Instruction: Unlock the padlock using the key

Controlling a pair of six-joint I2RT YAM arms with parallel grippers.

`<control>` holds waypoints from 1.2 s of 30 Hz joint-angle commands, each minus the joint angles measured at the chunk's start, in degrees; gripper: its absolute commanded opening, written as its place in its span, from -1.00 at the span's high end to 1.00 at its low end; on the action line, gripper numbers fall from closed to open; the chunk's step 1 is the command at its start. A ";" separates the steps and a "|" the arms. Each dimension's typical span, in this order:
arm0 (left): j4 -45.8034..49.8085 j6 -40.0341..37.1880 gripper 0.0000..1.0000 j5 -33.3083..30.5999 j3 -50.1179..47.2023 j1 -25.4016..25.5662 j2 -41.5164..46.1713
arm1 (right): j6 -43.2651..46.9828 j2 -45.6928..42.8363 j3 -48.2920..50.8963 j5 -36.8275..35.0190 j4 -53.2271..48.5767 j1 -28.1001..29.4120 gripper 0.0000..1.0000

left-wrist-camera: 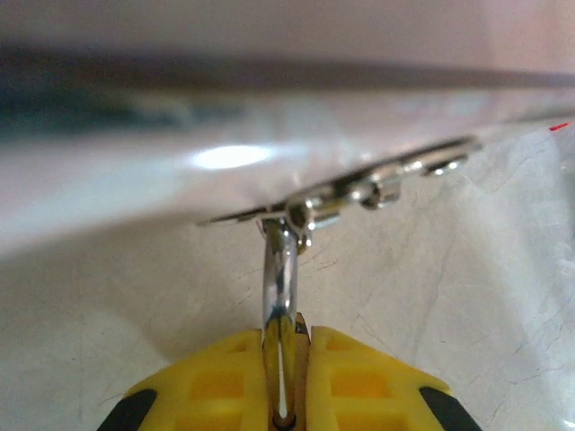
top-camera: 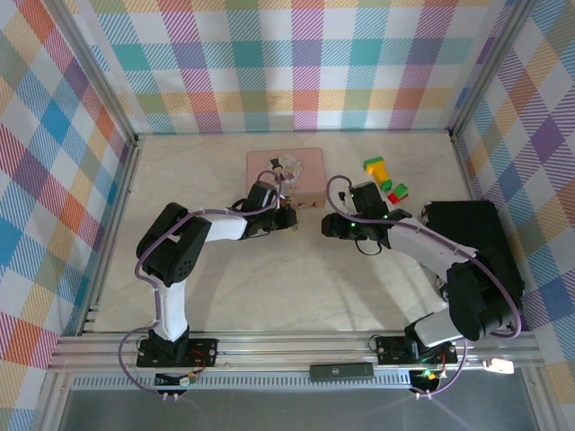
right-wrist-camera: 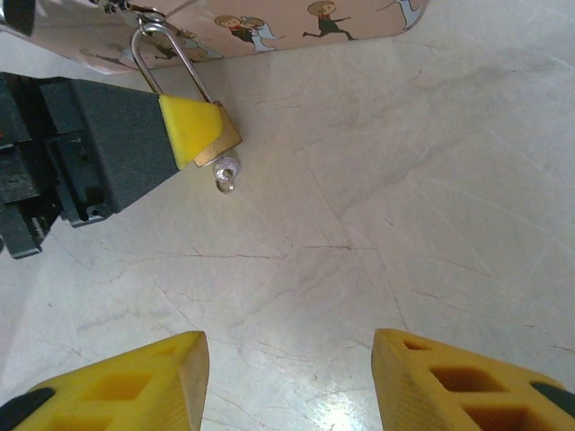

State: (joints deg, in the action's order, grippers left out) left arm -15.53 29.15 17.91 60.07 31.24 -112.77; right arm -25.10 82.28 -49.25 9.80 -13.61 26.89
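padlock (right-wrist-camera: 220, 139) is being pinched by the left claw (left-wrist-camera: 287, 368) at the pink tin (right-wrist-camera: 296, 31), key (right-wrist-camera: 225, 175) sticking out beneath it; right claw (right-wrist-camera: 287, 377) is being held spread over the desk (right-wrist-camera: 431, 206).

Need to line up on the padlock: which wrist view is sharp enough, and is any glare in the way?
Right wrist view: sharp, evenly lit, padlock clear in the left gripper. Left wrist view: shackle in focus, tin behind blurred, with a bright glare patch. Top external view: padlock too small to judge.
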 commanded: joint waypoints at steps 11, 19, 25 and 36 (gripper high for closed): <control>-37.52 34.40 1.00 0.99 -15.47 3.41 -0.77 | -9.01 -1.07 10.80 8.11 17.48 -0.44 -0.01; -46.20 41.86 1.00 -3.59 -17.23 4.50 -2.17 | -12.36 -3.99 15.87 9.48 23.46 -0.42 -0.02; -46.36 45.91 1.00 -5.67 -16.36 4.78 0.45 | -18.22 -8.88 19.02 7.88 27.05 -0.44 -0.01; -50.82 49.65 1.00 -7.01 -17.65 5.67 0.78 | -31.84 -0.93 18.58 13.46 45.45 -0.57 0.20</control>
State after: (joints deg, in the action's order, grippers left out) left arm -60.01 76.53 11.40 42.44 36.36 -112.77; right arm -51.88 78.32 -30.63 20.14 22.59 26.57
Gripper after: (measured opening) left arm 0.106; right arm 0.406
